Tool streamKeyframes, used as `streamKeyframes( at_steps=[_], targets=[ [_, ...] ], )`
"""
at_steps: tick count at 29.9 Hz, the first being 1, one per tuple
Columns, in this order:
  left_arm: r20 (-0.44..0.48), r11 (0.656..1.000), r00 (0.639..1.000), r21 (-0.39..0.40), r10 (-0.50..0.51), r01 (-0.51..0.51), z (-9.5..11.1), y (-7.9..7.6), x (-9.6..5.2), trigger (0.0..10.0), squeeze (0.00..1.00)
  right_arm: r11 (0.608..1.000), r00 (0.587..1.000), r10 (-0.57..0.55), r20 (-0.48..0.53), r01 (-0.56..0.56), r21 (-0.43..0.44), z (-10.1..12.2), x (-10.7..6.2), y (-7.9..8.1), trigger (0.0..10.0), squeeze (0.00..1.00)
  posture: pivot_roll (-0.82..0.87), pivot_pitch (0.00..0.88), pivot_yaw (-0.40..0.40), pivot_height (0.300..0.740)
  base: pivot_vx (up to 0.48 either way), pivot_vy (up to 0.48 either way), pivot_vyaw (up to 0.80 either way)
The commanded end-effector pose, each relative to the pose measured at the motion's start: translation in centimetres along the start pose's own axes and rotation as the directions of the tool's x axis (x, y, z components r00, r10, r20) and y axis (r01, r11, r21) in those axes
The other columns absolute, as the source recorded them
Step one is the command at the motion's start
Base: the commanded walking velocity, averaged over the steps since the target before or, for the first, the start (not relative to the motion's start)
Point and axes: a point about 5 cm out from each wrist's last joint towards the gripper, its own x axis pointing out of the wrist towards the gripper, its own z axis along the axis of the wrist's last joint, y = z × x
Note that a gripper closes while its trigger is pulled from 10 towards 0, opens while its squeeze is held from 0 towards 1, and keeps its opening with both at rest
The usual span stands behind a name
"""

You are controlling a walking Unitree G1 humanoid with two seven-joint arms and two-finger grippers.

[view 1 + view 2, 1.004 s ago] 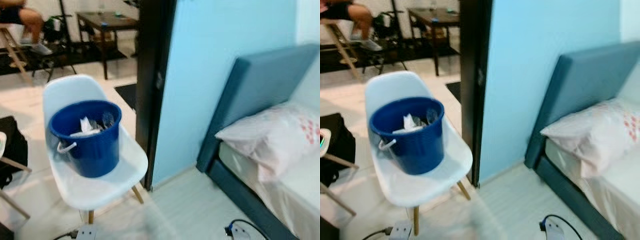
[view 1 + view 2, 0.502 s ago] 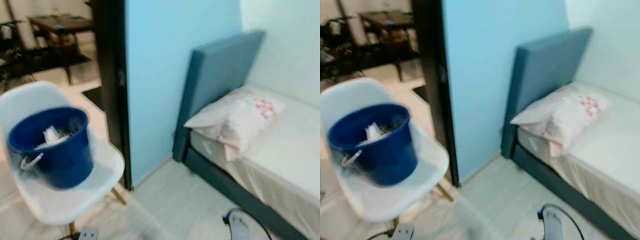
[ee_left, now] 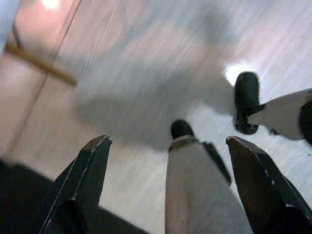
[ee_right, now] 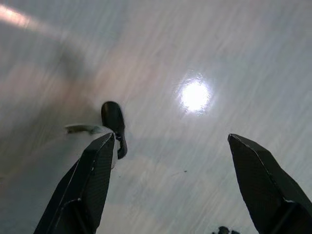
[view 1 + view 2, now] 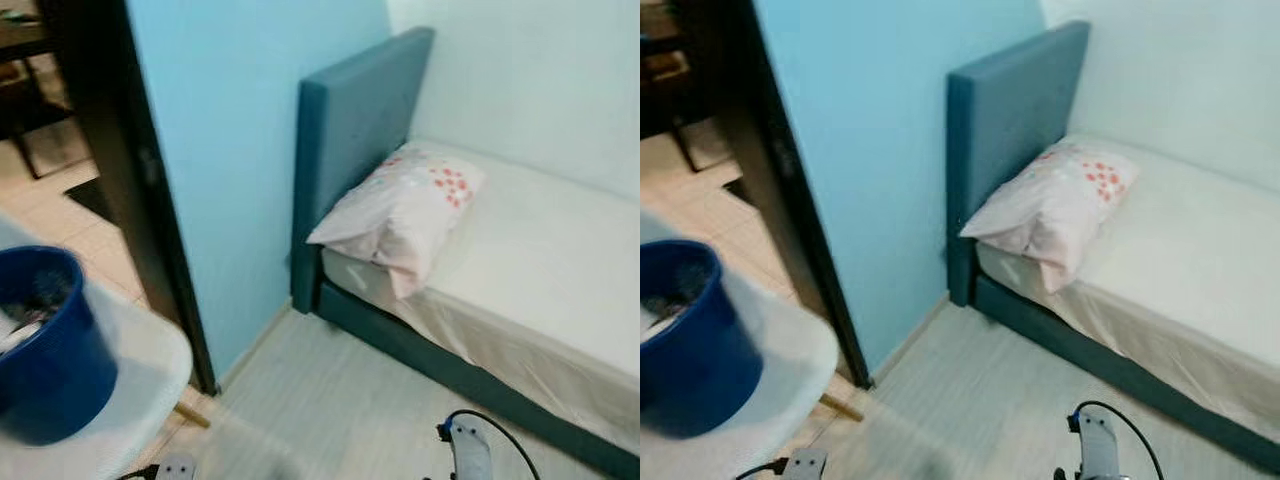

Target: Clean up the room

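Observation:
A blue bucket (image 5: 45,350) holding crumpled white scraps stands on a white shell chair (image 5: 150,365) at the left edge. To the right is a bed with a teal headboard (image 5: 350,130) and a pale mattress (image 5: 540,270). A white pillow (image 5: 400,210) with red dots lies at its head. My left gripper (image 3: 168,141) hangs open above the pale plank floor, nothing between its fingers. My right gripper (image 4: 170,137) is also open and empty over the same floor.
A light blue wall (image 5: 220,130) ends at a dark door frame (image 5: 130,180) leading to another room. Pale floor (image 5: 330,400) lies between chair and bed. My black feet (image 3: 246,100) show below the grippers. A silver arm part with a black cable (image 5: 468,455) sits at the bottom edge.
The view has swung to the right: chair and bucket slid to the left edge, the bed came further into view, and the seated person in the far room dropped out.

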Motion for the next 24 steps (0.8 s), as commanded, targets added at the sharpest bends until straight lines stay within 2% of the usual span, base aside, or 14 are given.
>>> streamKeyframes(
  at_steps=[1, 10, 15, 19, 21, 24],
  targets=[
    [-0.010, 1.000, 1.000, 0.004, -0.009, 0.009, -0.3, -0.4, 0.0, 10.0, 0.00, 1.000, 1.000, 0.000, -0.014, 0.000, -0.018, -0.3, 0.0, 0.0, 10.0, 0.00, -0.03, 0.000, -0.049, 0.740, 0.000, 0.000, -0.77],
    [-0.006, 1.000, 1.000, 0.008, -0.023, 0.023, -0.2, -1.6, 0.0, 10.0, 0.00, 0.997, 0.999, 0.003, -0.033, -0.005, -0.077, -0.8, -0.1, -0.2, 10.0, 0.00, -0.03, 0.000, -0.056, 0.740, 0.000, 0.000, -0.77],
    [-0.011, 1.000, 1.000, 0.011, -0.007, 0.007, -0.5, -0.3, -0.1, 10.0, 0.00, 0.993, 0.999, 0.005, -0.042, -0.010, -0.115, -1.0, -0.1, -0.3, 10.0, 0.00, -0.03, 0.000, -0.061, 0.740, 0.000, 0.000, -0.77],
    [-0.009, 1.000, 1.000, 0.017, -0.003, 0.003, -0.4, 0.1, -0.1, 10.0, 0.00, 0.992, 0.999, 0.005, -0.040, -0.010, -0.129, -1.1, -0.1, -0.3, 10.0, 0.00, -0.03, 0.000, -0.060, 0.740, 0.000, 0.000, -0.77],
    [-0.009, 1.000, 1.000, 0.020, 0.000, 0.000, -0.4, 0.3, -0.1, 10.0, 0.00, 0.991, 0.999, 0.004, -0.035, -0.009, -0.132, -1.0, -0.1, -0.2, 10.0, 0.00, -0.03, 0.000, -0.060, 0.740, 0.000, 0.000, 0.00],
    [-0.012, 1.000, 1.000, 0.023, 0.011, -0.011, -0.6, 1.1, -0.1, 10.0, 0.00, 0.983, 1.000, 0.013, -0.023, -0.017, -0.180, -0.9, -0.1, 0.0, 10.0, 0.00, -0.03, 0.000, -0.053, 0.740, 0.000, -0.396, 0.00]
  ],
)
